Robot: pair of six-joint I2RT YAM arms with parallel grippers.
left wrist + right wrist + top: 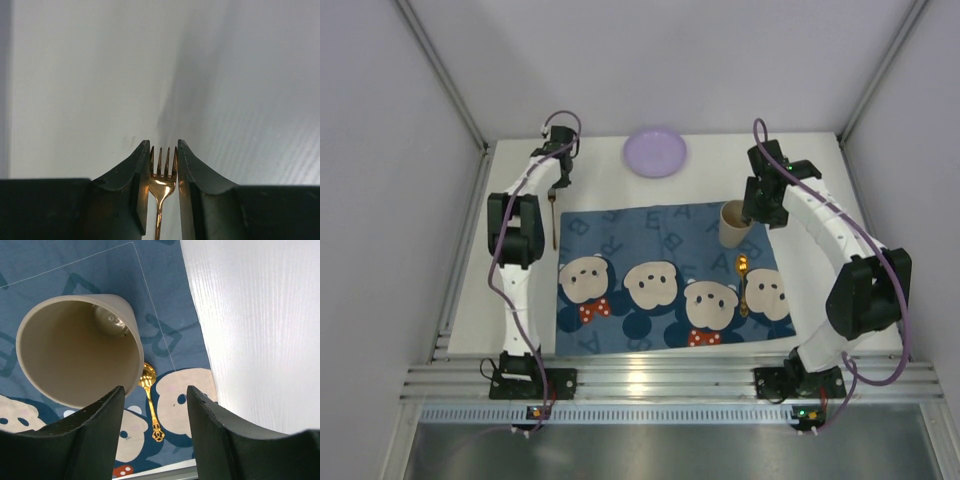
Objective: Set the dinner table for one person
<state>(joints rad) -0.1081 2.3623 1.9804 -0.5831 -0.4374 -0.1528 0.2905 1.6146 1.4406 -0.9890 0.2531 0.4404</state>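
Observation:
A gold fork (162,185) stands between the fingers of my left gripper (163,145), which is shut on its head at the tines. From above, the fork's handle (554,222) hangs below that gripper (558,185) over the white dinner table (600,185), just left of the blue mat (670,290). My right gripper (155,390) is open and holds nothing. It hovers beside a beige cup (75,350), which stands upright on the mat's far right corner (733,222). A gold spoon (742,285) lies on the mat below the cup, seen between the right fingers (151,407).
A lilac plate (655,152) sits on the table at the back, beyond the mat. White walls close in the table on the left, right and back. An aluminium rail (650,378) runs along the near edge.

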